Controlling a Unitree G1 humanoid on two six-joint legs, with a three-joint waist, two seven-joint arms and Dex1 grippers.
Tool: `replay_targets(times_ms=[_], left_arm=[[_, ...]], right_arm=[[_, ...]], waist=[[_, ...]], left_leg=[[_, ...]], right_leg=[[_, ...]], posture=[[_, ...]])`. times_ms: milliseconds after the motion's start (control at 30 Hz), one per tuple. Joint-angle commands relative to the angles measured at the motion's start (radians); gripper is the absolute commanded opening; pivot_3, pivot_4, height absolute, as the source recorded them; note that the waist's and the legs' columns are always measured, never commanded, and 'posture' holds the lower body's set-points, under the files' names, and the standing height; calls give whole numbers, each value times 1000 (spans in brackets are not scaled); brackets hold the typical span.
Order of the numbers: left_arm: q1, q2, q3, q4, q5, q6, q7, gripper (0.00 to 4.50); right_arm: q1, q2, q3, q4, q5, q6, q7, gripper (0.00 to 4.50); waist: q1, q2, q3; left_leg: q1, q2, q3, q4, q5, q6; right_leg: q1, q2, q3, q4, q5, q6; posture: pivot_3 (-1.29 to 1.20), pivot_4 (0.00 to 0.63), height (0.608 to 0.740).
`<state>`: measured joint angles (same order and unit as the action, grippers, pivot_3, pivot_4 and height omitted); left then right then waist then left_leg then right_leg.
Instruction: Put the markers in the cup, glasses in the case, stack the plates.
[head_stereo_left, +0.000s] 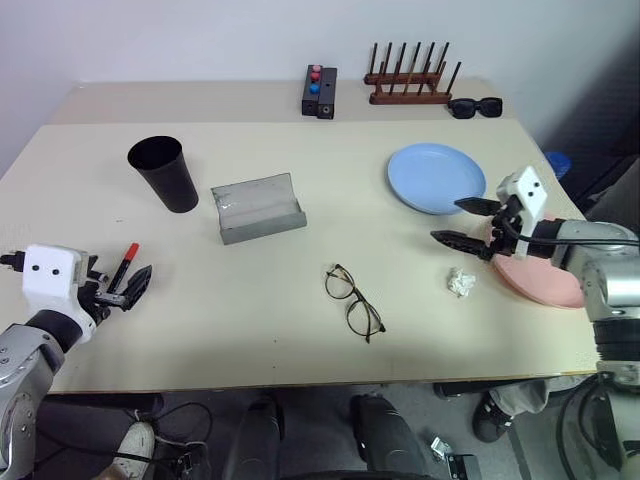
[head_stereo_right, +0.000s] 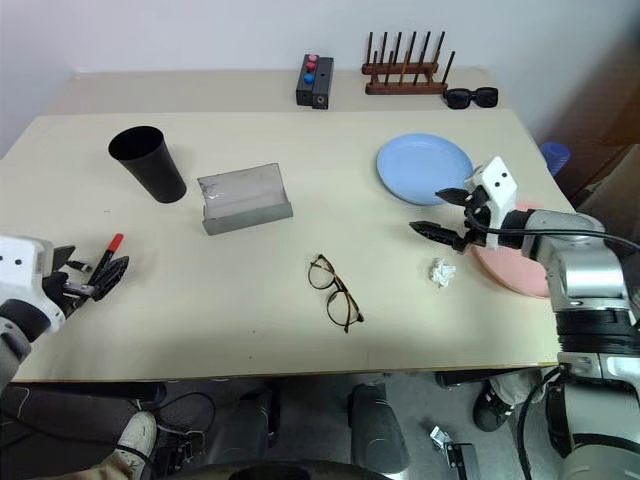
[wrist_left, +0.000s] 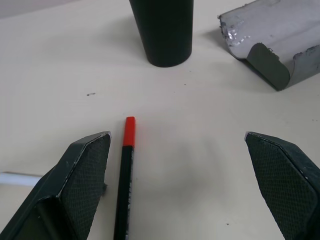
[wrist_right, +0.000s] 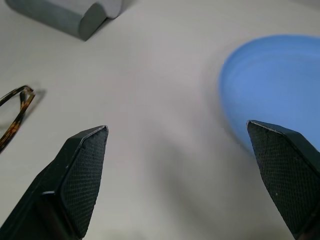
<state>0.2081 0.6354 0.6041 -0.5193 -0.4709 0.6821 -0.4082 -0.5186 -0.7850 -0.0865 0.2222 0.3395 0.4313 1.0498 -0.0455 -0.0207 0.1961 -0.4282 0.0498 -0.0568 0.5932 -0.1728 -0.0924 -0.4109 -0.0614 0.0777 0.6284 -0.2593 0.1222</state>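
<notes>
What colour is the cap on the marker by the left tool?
Red, on the marker; clearest in the left wrist view.

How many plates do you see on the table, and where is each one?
2. The light blue plate lies at the table's right, beyond the right tool. The pink plate lies at the right edge, partly hidden behind that arm.

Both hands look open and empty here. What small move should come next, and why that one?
Probably ease the left hand sideways to centre on the red-capped marker, then close. The marker lies flat on the table close beside one finger, not midway between the open fingers, and the black cup stands upright just beyond. The right hand hovers open near the blue plate, holding nothing.
</notes>
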Motion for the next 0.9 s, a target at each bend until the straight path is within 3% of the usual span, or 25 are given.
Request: replay_targets(times_ms=[33,300,567,900], left_arm=[[21,-17,51,-43,0,-13,20,4417],[29,-47,49,-63,2,-10,56,4417],[-18,-32,28,7,19,86,121,4417],[-289,1,-84,123,68,362,272,4417]], right_arm=[[-65,2,10,8,3,-4,26,4500],[-102,24,47,39,-15,-24,45,4500],[-50,73,68,-131,20,40,14,4500],[32,175,132,-394,80,162,-52,4500]], waist=[[-1,0,0],[1,-1,0],[0,-1,0],[5,-2,-1]], left_leg=[[0,0,0,0,0,0],[0,0,0,1,0,0],[0,0,0,1,0,0],[0,0,-2,2,0,0]], right_leg=[[0,0,0,0,0,0],[1,0,0,0,0,0],[0,1,0,1,0,0],[2,1,-1,2,0,1]], posture=[[0,150,740],[0,150,740],[0,150,740],[0,150,740]])
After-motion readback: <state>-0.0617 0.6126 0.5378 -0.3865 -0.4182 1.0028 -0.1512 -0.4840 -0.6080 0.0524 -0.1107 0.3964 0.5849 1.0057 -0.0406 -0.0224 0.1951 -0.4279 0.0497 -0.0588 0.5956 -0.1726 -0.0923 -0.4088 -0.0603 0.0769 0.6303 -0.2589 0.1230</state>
